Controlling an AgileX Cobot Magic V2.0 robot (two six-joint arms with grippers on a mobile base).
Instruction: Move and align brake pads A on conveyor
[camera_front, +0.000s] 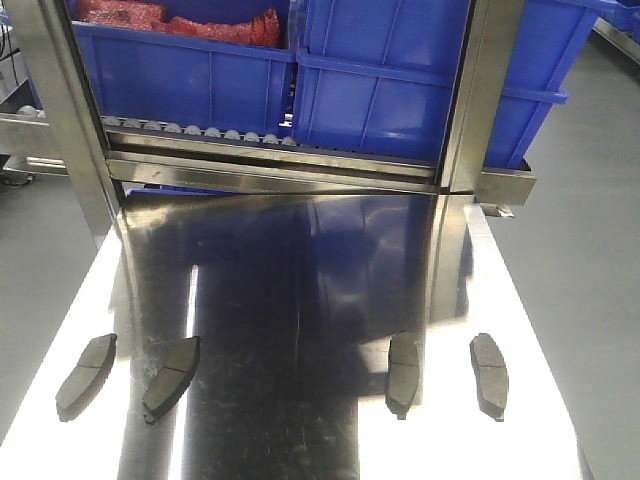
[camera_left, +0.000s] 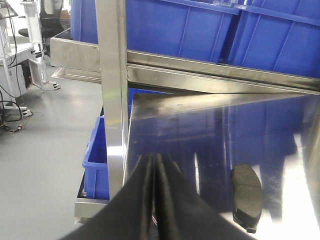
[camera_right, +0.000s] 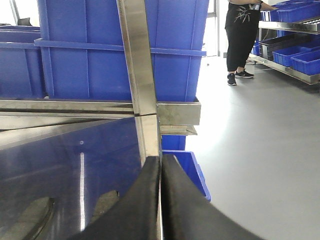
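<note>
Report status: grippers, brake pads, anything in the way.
Left gripper shut, empty; right gripper shut, empty. Four brake pads flat on the steel tabletop, two left, two right, none gripped. Conveyor in view behind the table; rack with blue bins behind the pads.

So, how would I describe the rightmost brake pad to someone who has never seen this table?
Find the shiny steel table below the blue bins. Near its front edge, look far right for the rightmost brake pad. It alone lies beside the table's right edge; the next pad lies left of it.
</note>
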